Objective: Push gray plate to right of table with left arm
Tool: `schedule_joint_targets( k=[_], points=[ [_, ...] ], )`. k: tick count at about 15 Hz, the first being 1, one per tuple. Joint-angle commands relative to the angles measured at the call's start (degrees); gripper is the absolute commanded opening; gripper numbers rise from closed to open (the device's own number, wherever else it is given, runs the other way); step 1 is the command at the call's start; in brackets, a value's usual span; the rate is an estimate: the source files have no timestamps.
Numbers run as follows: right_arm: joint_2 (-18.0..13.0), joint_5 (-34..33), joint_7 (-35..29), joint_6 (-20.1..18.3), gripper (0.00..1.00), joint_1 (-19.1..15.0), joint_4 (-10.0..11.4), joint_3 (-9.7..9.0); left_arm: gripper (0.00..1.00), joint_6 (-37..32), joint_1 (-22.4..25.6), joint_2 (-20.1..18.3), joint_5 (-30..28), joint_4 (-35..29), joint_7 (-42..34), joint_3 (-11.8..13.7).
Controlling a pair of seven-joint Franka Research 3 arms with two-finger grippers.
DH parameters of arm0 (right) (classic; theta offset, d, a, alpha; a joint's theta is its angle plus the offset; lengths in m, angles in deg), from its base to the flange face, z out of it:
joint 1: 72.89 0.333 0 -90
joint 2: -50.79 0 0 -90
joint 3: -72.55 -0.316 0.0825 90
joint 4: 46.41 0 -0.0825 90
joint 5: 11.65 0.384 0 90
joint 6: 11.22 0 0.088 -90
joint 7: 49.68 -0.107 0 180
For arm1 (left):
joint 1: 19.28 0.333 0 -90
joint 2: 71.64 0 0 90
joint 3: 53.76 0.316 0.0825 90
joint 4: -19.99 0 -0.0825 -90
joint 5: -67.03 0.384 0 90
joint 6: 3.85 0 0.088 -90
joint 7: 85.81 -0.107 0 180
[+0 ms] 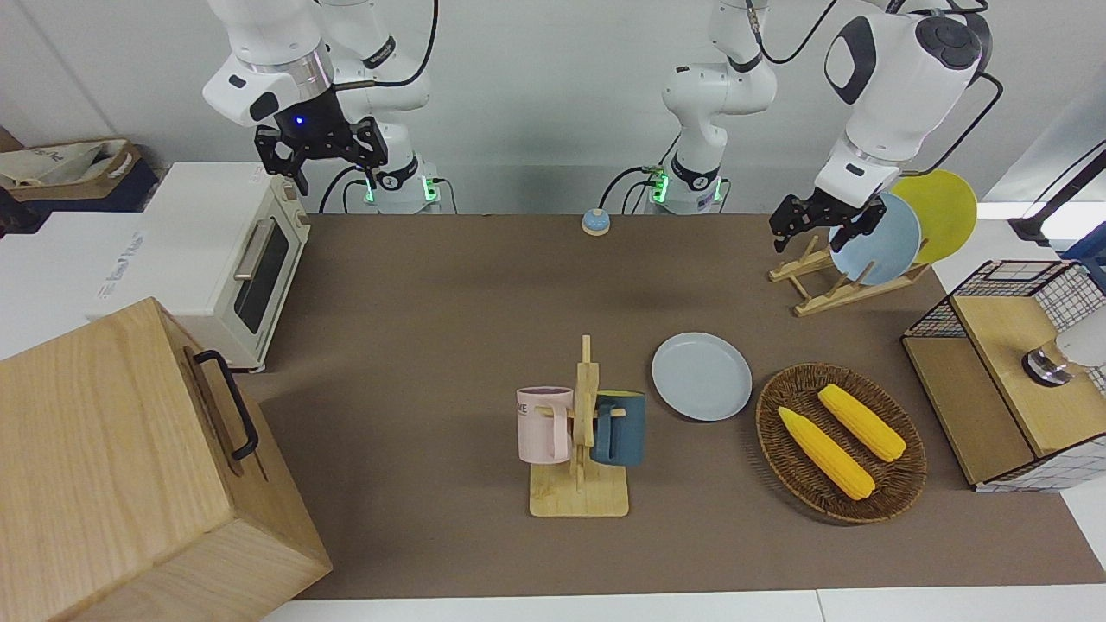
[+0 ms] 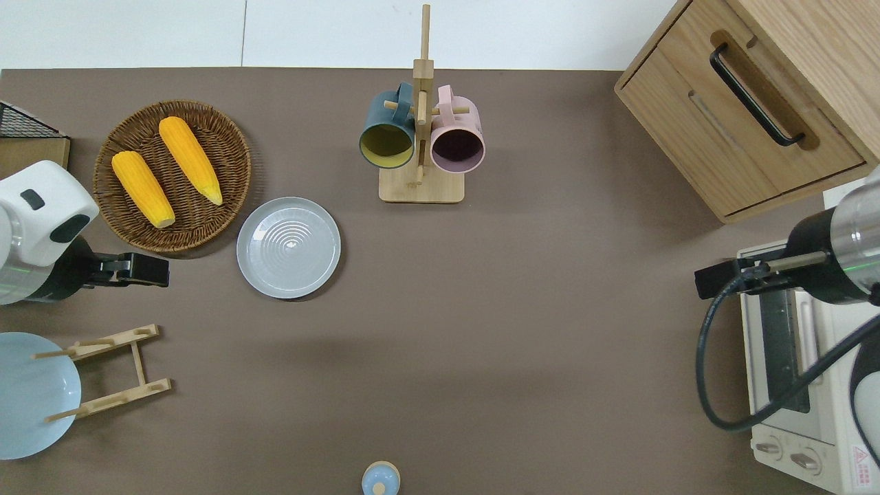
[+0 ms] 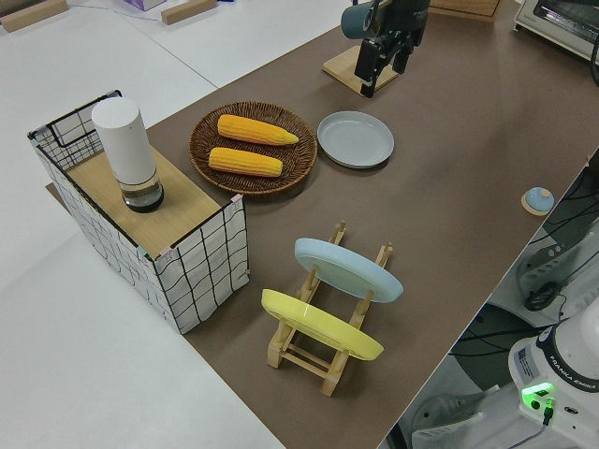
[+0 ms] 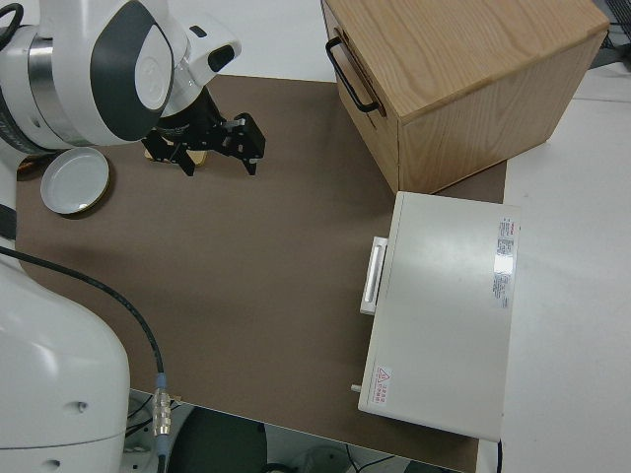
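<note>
Left gripper [image 2: 141, 269] hangs in the air at the left arm's end of the table [image 1: 449, 294], over bare tabletop between the wicker basket [image 2: 227, 172] and the wooden plate rack [image 2: 130, 371], and it carries nothing; its fingers are spread. Its arm, the left arm [image 1: 899, 86], reaches in from that same end. The gray plate [image 2: 289, 247] lies flat on the table, well apart from the gripper and untouched, just beside the basket on the side toward the middle of the table. Two yellow corn cobs [image 2: 168, 172] lie side by side in the basket. A mug stand [image 2: 421, 182] is a little farther from the robots than the plate and toward the right arm's end, with a dark blue mug [image 2: 388, 130] and a pink mug [image 2: 457, 137] hanging on either side of its post. On the rack, a sky-blue plate [image 1: 877, 238] and a yellow plate [image 1: 942, 207] stand on edge, leaning. A small blue bell [image 1: 595, 222] sits near the robots' edge of the table, about midway along it. The right gripper [image 1: 320, 147] is parked with its fingers apart and nothing between them. A white toaster oven [image 1: 233, 259] and a wooden cabinet [image 1: 130, 466] with a black handle occupy the right arm's end.
</note>
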Motion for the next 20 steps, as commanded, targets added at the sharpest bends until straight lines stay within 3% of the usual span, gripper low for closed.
schedule_joint_targets(
  k=[1, 18, 20],
  points=[
    [-0.2, 0.6, -0.1, -0.8, 0.983, -1.2, -0.5, -0.77, 1.0, 0.4, 0.0, -1.5, -1.6, -2.3, -1.0, 0.7],
    [-0.2, 0.6, -0.1, -0.8, 0.983, -1.2, -0.5, -0.86, 1.0, -2.0, 0.4, -1.4, -1.5, -2.7, 0.8, 0.8],
    [-0.2, 0.6, -0.1, -0.8, 0.983, -1.2, -0.5, -0.86, 1.0, -2.7, 0.6, -1.4, -1.4, -2.7, 2.5, 1.9]
  ],
)
